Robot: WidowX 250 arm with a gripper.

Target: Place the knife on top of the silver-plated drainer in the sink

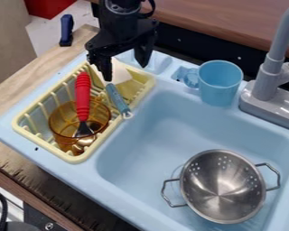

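From where I stand, the two fingers of the gripper (126, 71) point down in the upper middle of the frame, held well apart with a gap between their tips. The knife (116, 96) is right below them, in the upper end of the yellow rack (74, 159). Its pale blade sits under that gap, the left-hand finger in the picture crossing in front of it. Its blue handle slants down and to the right, the ringed end at the rack's edge beside the sink (150, 135). Whether either finger touches the knife, I can't tell.

Part of the blade is behind that finger, so its full outline is hard to make out. The arm is cut off by the top edge. Further down the rack, an amber cup (61, 122) holds a red-handled utensil (82, 94); the metal in the bottom of the cup is a jumble through the tinted wall.

Right of the rack, a blue cup (222, 83) stands at the back rim of the sink, near the grey faucet (270, 81), which the right edge crops. The silver drainer (222, 187) sits in the sink at lower right, well apart from the knife.
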